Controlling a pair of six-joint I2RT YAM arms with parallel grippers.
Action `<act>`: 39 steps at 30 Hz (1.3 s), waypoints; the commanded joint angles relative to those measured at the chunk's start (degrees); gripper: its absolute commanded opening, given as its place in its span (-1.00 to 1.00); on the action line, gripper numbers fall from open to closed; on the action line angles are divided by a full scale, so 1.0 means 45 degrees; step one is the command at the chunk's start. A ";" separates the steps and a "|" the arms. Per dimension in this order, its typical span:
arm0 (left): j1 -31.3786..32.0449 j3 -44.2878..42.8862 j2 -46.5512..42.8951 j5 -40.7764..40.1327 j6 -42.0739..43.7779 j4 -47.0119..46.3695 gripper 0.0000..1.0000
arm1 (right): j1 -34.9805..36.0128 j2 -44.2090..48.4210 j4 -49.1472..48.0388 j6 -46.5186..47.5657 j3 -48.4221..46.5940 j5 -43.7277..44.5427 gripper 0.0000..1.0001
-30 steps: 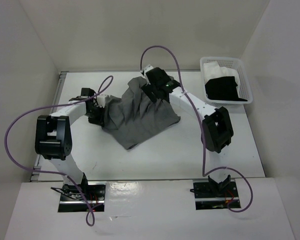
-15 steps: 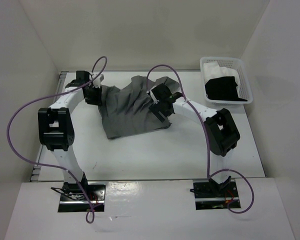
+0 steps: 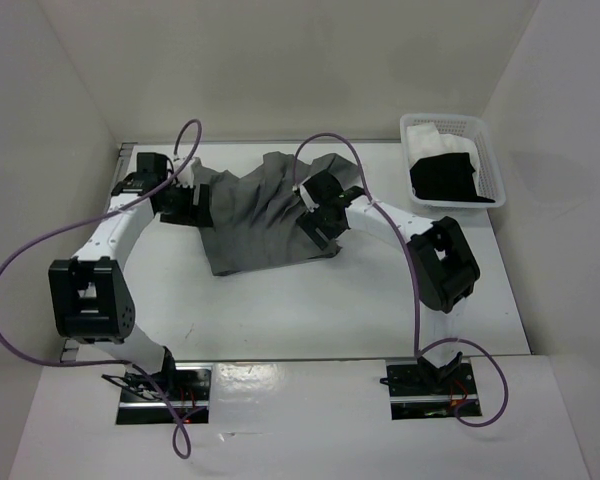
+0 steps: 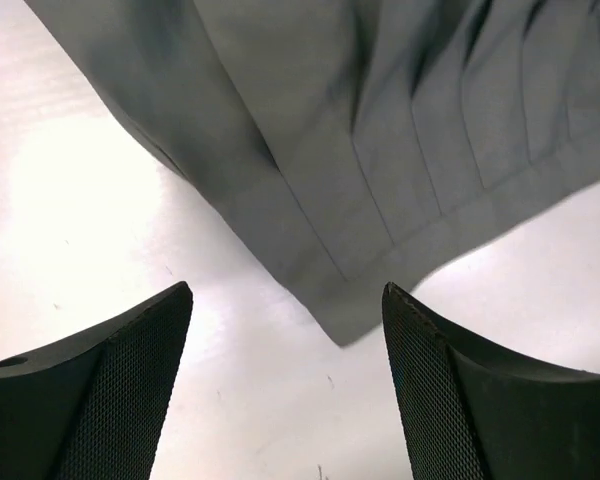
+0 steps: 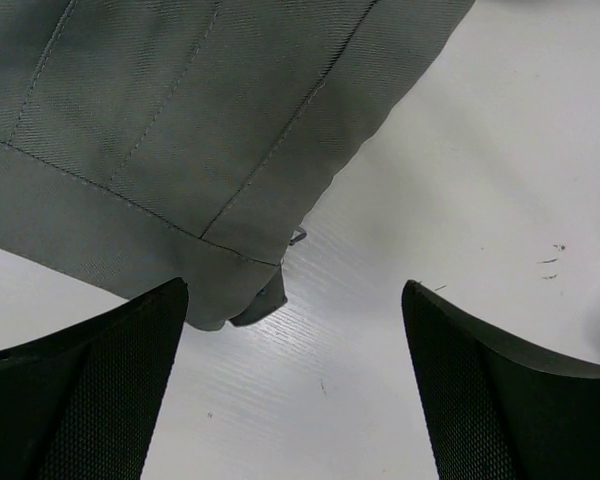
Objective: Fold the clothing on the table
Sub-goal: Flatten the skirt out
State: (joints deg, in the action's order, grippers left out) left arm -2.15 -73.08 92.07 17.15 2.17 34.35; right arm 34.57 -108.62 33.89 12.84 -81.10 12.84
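The clothing (image 3: 255,225), a grey pleated skirt, lies spread and rumpled on the white table (image 3: 310,310). My left gripper (image 3: 192,200) sits at its left edge, open and holding nothing. In the left wrist view, a hem corner of the clothing (image 4: 380,150) points down between the left gripper (image 4: 286,290) fingers, with bare table (image 4: 100,200) under them. My right gripper (image 3: 322,228) hangs over the skirt's right lower part, also open. In the right wrist view the right gripper (image 5: 294,284) is over bare table (image 5: 500,150), with a stitched corner of the clothing (image 5: 180,120) by its left finger.
A white plastic basket (image 3: 490,165) at the back right holds a black garment (image 3: 445,178) and a white one (image 3: 435,135). Purple cables loop above both arms. A metal rail (image 3: 120,170) runs along the table's left edge. White walls enclose the table.
My left gripper has opened and let go of the skirt, which now lies flatter. The left arm carried it towards the back left first. The right gripper came down off the skirt's top, still open.
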 commanded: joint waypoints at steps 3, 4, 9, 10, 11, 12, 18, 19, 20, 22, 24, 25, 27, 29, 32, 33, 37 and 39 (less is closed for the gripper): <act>-0.0010 0.1547 -0.1241 0.0604 -0.0015 0.0689 0.67 | -0.0025 -0.0277 -0.0011 -0.0236 -0.0531 -0.0451 0.80; -0.0010 0.1784 -0.1358 0.0604 -0.0015 0.0687 0.67 | -0.0025 -0.0412 -0.0011 -0.0236 -0.0532 -0.0451 0.80; -0.0010 0.2412 -0.1089 0.0721 -0.0015 0.0570 0.59 | -0.0025 -0.0666 0.0106 -0.0354 -0.0786 -0.0568 0.77; -0.0010 0.2296 -0.0854 0.0876 -0.0015 0.0570 0.59 | -0.0025 -0.0667 0.0106 -0.0354 -0.0786 -0.0568 0.77; -0.0010 0.2178 -0.0580 0.0877 -0.0015 0.0454 0.56 | -0.0025 -0.0667 0.0106 -0.0354 -0.0786 -0.0704 0.77; -0.0010 0.2061 0.0022 0.1032 -0.0015 0.0453 0.52 | -0.0025 -0.0667 0.0106 -0.0354 -0.0786 -0.0705 0.77; -0.0010 0.1261 0.1919 0.2008 -0.0132 0.0453 0.34 | 0.0091 -0.0785 0.0223 -0.0354 -0.0904 -0.0568 0.77; -0.0010 0.1259 0.2058 0.2126 -0.0132 0.0569 0.31 | 0.0092 -0.0785 0.0223 -0.0354 -0.0904 -0.0394 0.77; -0.0010 0.1259 0.2059 0.2127 -0.0132 0.0570 0.31 | 0.0092 -0.0785 0.0223 -0.0354 -0.0904 -0.0257 0.77; -0.0010 0.1375 0.2196 0.2244 -0.0132 0.0570 0.31 | 0.0092 -0.0667 0.0223 -0.0238 -0.0904 -0.0140 0.77; -0.0010 0.1572 0.2080 0.2244 -0.0132 0.0570 0.31 | 0.0092 -0.0667 0.0223 -0.0236 -0.0786 -0.0003 0.77; -0.0010 0.1726 0.2079 0.2244 -0.0132 0.0570 0.31 | 0.0092 -0.0667 0.0223 -0.0236 -0.0786 -0.0002 0.77; -0.0010 0.1728 0.2079 0.2360 -0.0132 0.0570 0.31 | 0.0092 -0.0667 0.0223 -0.0236 -0.0786 0.0135 0.77; -0.0010 0.1865 0.2079 0.2634 -0.0132 0.0570 0.25 | 0.0092 -0.0783 0.0223 -0.0236 -0.0902 0.0271 0.77; -0.0010 0.1865 0.2196 0.3102 -0.0015 0.0823 -0.10 | 0.0092 -0.0921 0.0223 -0.0236 -0.1039 0.0563 0.77; -0.0010 0.1865 0.2350 0.3104 0.0101 0.0824 -0.18 | 0.0092 -0.0921 0.0223 -0.0236 -0.1040 0.0564 0.77; -0.0010 0.2117 0.2469 0.3474 0.0103 0.0941 -0.35 | 0.0092 -0.1038 0.0340 -0.0120 -0.1157 0.0682 0.77; -0.0010 0.2119 0.2896 0.3591 0.0103 0.0941 -0.38 | 0.0092 -0.1038 0.0340 -0.0119 -0.1273 0.0799 0.77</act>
State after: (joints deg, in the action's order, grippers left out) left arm -2.15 -64.49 102.65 29.71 2.63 37.50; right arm 34.63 -112.99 34.59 11.90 -84.12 14.70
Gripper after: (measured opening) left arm 0.319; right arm 0.888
